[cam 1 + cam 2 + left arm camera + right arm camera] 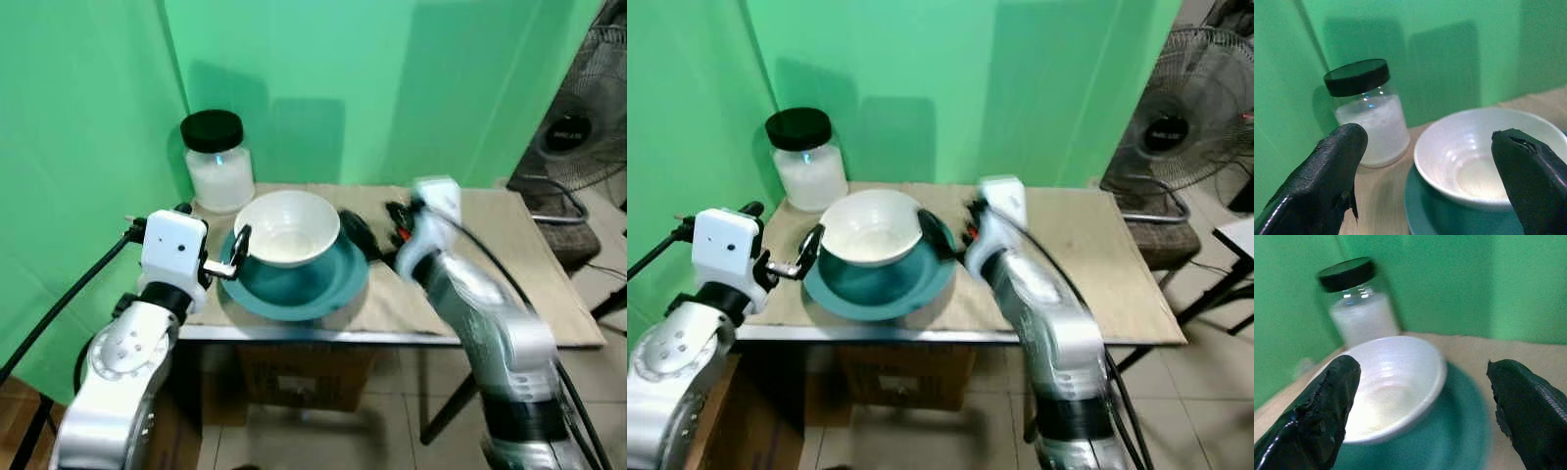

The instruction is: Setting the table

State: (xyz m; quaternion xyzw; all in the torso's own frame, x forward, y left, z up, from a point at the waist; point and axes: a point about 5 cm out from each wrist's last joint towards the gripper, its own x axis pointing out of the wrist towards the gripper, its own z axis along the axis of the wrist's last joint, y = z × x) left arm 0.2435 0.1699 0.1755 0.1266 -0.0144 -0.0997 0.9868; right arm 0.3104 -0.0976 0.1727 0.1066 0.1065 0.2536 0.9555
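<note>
Presently, item by item, placed relative to the bowl.

Bowl (288, 227): white, glossy, round, empty; sits inside the plate on the desk.

Plate (318, 284): teal, smooth, shallow, round, directly under the bowl; its rim shows in front and at the sides of the bowl.

Desk (500, 264): flat tan top with a pale metal front edge, carrying bowl, plate and jar.

Jar (217, 162): clear, cylindrical, black screw lid, white powdery fill; stands behind the bowl on its left, close but apart.

Left tool (235, 257): silver arm bent up from below, white wrist block level with the desk edge, black fingers reaching to the bowl's left side at the plate rim. In the left wrist view its rubbery black fingers (1327, 181) stand wide apart, holding nothing.

Right tool (948, 233): silver arm stretched forward over the desk, blurred, with black fingers beside the bowl's right side. In the right wrist view the fingers (1315, 423) are spread wide, bowl and plate between them, nothing gripped.

Backdrop (392, 78): green cloth, behind the jar.

Fan (1176, 127): wire-caged, far right of the bowl, off the desk.
</note>
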